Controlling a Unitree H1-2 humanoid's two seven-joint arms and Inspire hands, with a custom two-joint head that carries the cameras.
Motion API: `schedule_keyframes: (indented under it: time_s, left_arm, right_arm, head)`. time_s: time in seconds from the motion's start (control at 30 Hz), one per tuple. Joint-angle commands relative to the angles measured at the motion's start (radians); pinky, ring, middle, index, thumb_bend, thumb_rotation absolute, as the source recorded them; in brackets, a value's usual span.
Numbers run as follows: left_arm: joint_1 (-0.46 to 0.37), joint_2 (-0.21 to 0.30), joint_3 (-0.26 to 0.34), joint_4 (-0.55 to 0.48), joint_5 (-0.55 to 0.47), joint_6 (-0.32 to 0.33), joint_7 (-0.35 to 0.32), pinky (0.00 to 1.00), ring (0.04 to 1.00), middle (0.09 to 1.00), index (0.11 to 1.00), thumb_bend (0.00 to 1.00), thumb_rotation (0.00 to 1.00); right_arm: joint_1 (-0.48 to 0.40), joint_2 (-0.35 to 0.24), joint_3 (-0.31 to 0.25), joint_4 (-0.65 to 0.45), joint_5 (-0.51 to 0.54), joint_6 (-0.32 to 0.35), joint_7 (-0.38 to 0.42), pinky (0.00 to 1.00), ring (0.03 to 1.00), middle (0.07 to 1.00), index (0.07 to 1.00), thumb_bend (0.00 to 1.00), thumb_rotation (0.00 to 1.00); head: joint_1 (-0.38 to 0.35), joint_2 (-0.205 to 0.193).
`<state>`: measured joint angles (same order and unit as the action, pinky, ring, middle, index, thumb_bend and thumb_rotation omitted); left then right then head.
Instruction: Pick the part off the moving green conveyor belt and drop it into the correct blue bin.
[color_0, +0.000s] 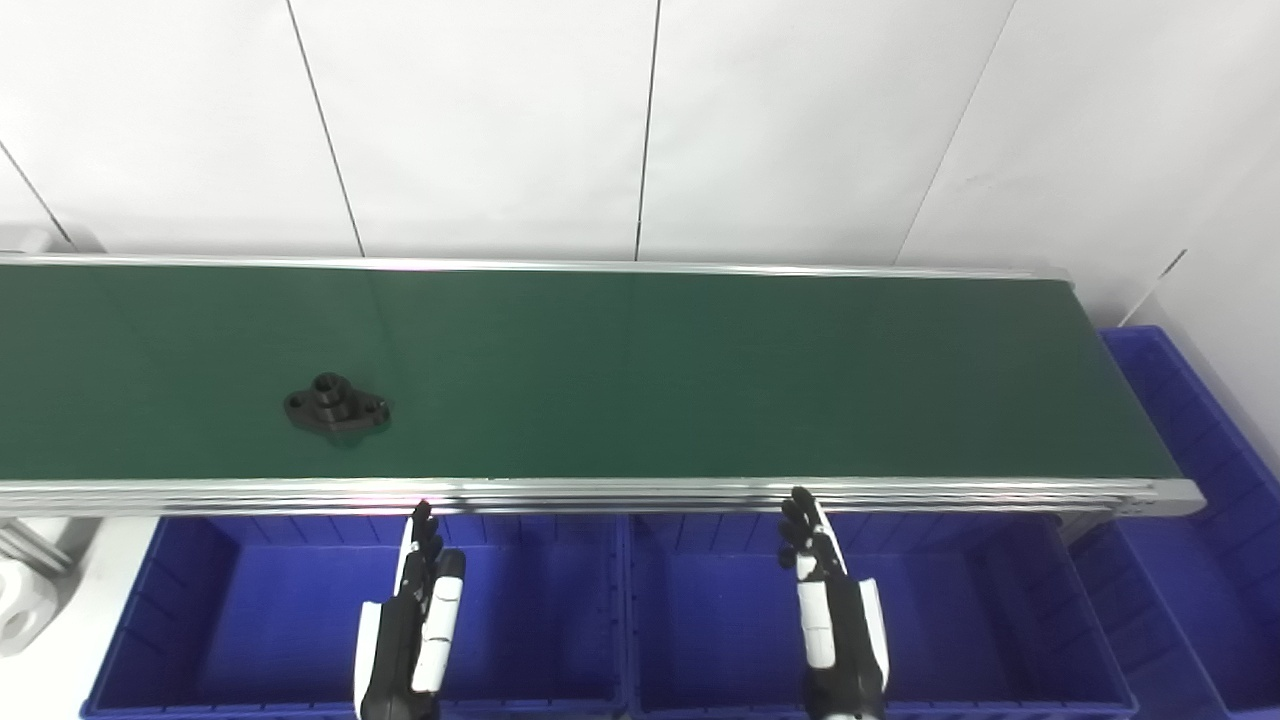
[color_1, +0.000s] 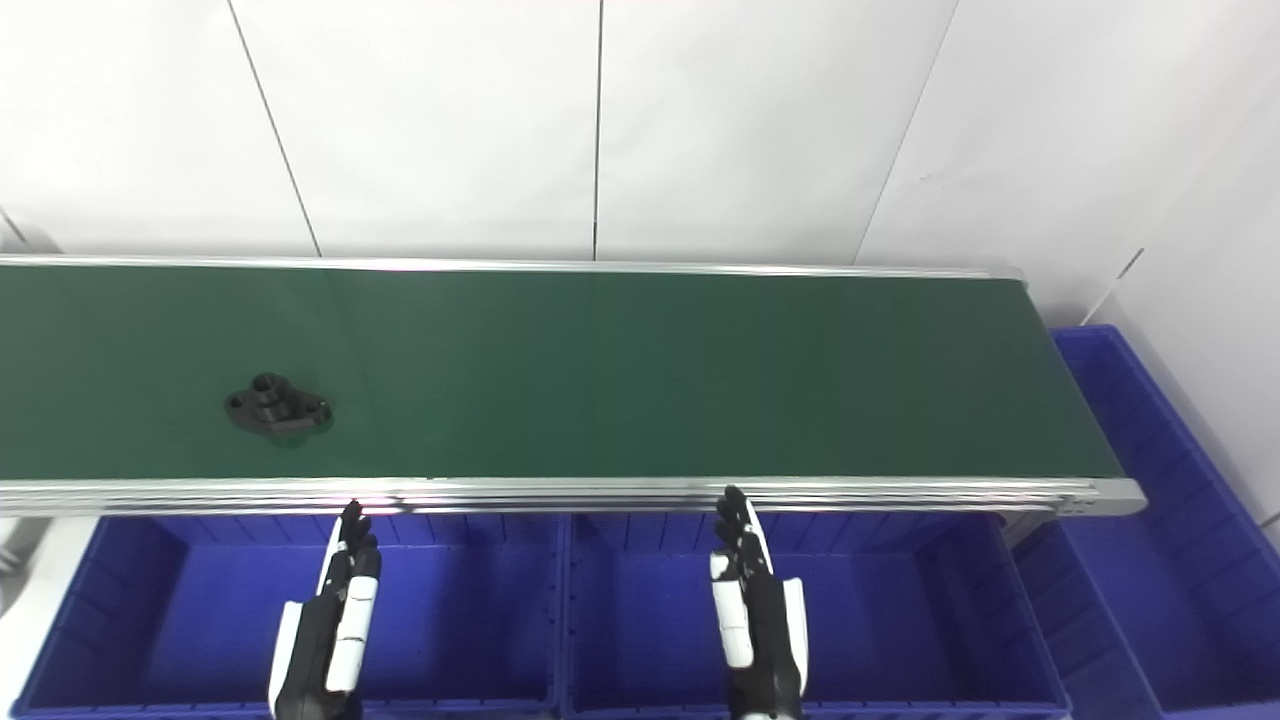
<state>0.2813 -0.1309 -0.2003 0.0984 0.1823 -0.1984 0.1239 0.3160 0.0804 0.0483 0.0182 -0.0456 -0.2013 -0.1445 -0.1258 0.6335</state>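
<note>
Far left, at about nine o'clock in the picture, sits the small black metal part (color_0: 336, 407), a flanged piece with a raised round hub and a mounting ear on each side. It lies flat on the long dark green conveyor belt (color_0: 700, 370), nearer the belt's front edge than its back edge, alone on the surface. The belt runs from the left edge of the picture and ends short of the right edge, framed by a silver aluminium rail (color_0: 640, 493) along the near side, with white wall panels (color_0: 500, 120) behind it.

Down at seven o'clock, the left hand (color_0: 412, 610), black and white, comes up from the bottom edge. Its fingers are straight and close together, pointing up toward the rail, and it grips nothing: an empty, flat hand. It hovers over the left blue plastic bin (color_0: 180, 610), fingertips just short of the rail. The part is up and to the left of it, at roughly eleven o'clock from the fingertips, well apart from them.

Moving right, at five o'clock, the right hand (color_0: 835, 610) mirrors it: fingers extended, pointing up, holding nothing. It hangs over the middle blue plastic bin (color_0: 700, 610), fingertips close to the rail.

Beyond that, at three o'clock, a third blue plastic bin (color_0: 1210, 520) stands at the right end of the belt, running away from the camera along the wall.
</note>
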Motion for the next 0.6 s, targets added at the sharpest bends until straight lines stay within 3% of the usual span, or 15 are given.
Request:
schedule_keyframes:
  time_s: [0.0,0.33,0.43,0.57]
  left_arm:
    - [-0.01,-0.076,-0.042,0.023,0.025,-0.073,0.029,1.0,0.972,1.0,1.0,0.44,0.93]
    - [-0.037,-0.106,-0.058,0.162,0.062,-0.176,0.086,0.97,0.965,0.994,1.0,0.39,0.86]
    - [-0.045,-0.113,-0.063,0.19,0.064,-0.204,0.095,0.94,0.949,0.981,1.0,0.35,0.82]
    - [-0.053,-0.119,-0.066,0.225,0.071,-0.229,0.104,0.93,0.937,0.979,1.0,0.37,0.82]
  right_arm:
    - [-0.005,-0.01,-0.009,0.003,0.019,-0.076,0.019,0.97,0.94,0.945,0.96,0.91,1.0]
    - [-0.024,-0.058,-0.052,0.124,0.104,-0.16,0.076,1.0,0.97,0.961,0.978,0.93,1.0]
    - [-0.035,-0.064,-0.062,0.157,0.113,-0.184,0.084,1.0,0.961,0.958,0.982,0.9,1.0]
    - [-0.044,-0.073,-0.072,0.197,0.129,-0.216,0.102,1.0,0.965,0.968,0.989,0.86,1.0]
  head:
    - [0.024,-0.024]
    - [0.124,-0.128]
    - [0.136,-0.142]
    - [0.164,-0.171]
